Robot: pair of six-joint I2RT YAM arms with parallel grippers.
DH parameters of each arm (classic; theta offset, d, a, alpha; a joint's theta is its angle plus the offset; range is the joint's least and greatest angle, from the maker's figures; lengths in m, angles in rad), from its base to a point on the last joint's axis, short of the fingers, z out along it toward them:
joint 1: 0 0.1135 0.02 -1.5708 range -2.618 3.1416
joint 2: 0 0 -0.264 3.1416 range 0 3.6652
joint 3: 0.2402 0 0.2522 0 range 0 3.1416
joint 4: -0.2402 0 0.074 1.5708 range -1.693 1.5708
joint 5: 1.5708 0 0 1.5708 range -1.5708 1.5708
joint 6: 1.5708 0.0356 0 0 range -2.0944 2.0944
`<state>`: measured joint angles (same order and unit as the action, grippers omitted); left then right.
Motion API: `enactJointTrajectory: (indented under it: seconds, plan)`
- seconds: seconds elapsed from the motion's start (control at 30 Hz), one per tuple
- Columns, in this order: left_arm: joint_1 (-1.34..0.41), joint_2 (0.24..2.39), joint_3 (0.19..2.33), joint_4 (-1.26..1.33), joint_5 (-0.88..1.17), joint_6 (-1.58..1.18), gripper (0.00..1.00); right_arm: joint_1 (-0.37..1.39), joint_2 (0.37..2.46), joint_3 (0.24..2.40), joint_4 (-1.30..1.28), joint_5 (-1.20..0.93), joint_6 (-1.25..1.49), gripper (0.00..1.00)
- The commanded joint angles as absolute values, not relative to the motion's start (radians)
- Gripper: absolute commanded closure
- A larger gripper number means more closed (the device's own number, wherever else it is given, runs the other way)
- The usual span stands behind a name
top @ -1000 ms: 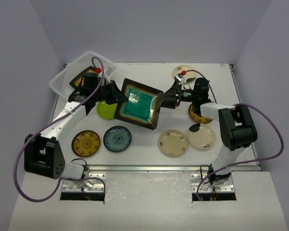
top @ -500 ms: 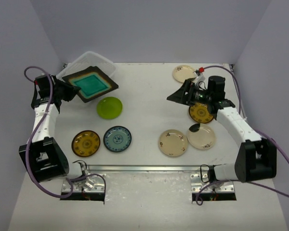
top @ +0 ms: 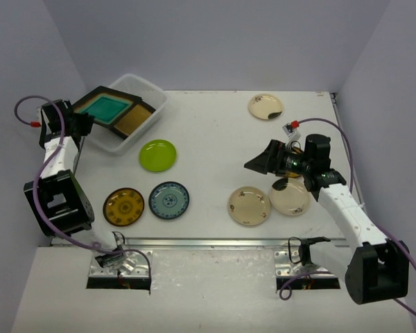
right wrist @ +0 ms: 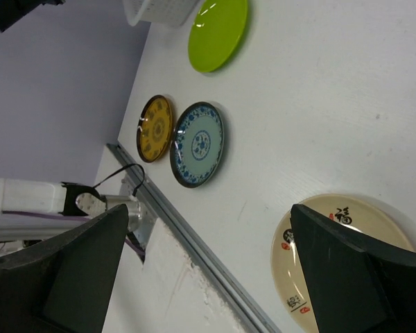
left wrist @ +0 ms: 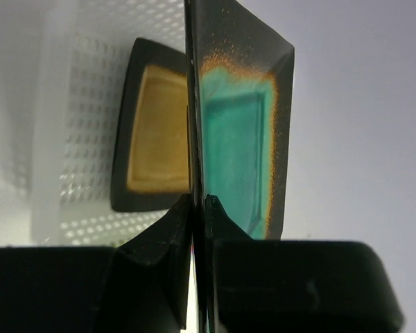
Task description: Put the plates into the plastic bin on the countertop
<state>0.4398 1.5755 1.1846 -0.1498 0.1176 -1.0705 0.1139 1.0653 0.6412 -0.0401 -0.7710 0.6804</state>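
Note:
My left gripper (left wrist: 197, 201) is shut on the rim of the teal square plate (left wrist: 236, 139), which hangs tilted over the plastic bin (top: 144, 87) at the back left. The amber square plate (left wrist: 156, 135) lies inside the bin (left wrist: 69, 104). My right gripper (top: 253, 165) hovers open and empty above the right side of the countertop (top: 215, 139). On the countertop lie a lime green plate (top: 157, 154), a mustard plate (top: 123, 206), a blue-patterned plate (top: 169, 200) and cream plates (top: 249, 206), (top: 290, 198), (top: 265, 106).
The metal rail (top: 208, 242) runs along the front edge. In the right wrist view the right gripper (right wrist: 209, 208) frames the lime plate (right wrist: 218, 31), mustard plate (right wrist: 154, 128), blue plate (right wrist: 197, 144) and a cream plate (right wrist: 340, 257). Purple walls close in both sides.
My left arm swung the teal plate from the table's middle leftward to over the bin. My right gripper let go of it, opened wide and drew back to the right.

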Motion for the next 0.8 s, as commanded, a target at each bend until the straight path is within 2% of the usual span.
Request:
enactJointTrajectory:
  seconds: [0.0, 0.27, 0.47, 0.77]
  plan:
    - [0.404, 1.614, 1.3, 0.139, 0.108, -1.163, 1.0, 0.117, 1.005, 0.637, -0.013, -0.803, 0.664, 0.01]
    - [0.315, 1.691, 1.309, 0.17, 0.065, -1.134, 1.0, 0.117, 0.948, 0.623, -0.026, -0.825, 0.667, 0.01]
    - [0.308, 1.736, 1.253, 0.212, 0.069, -1.193, 1.0, 0.117, 0.94, 0.613, -0.034, -0.843, 0.664, 0.01]
    - [0.309, 1.792, 1.308, 0.168, 0.057, -1.148, 1.0, 0.117, 0.917, 0.595, -0.031, -0.847, 0.668, 0.01]
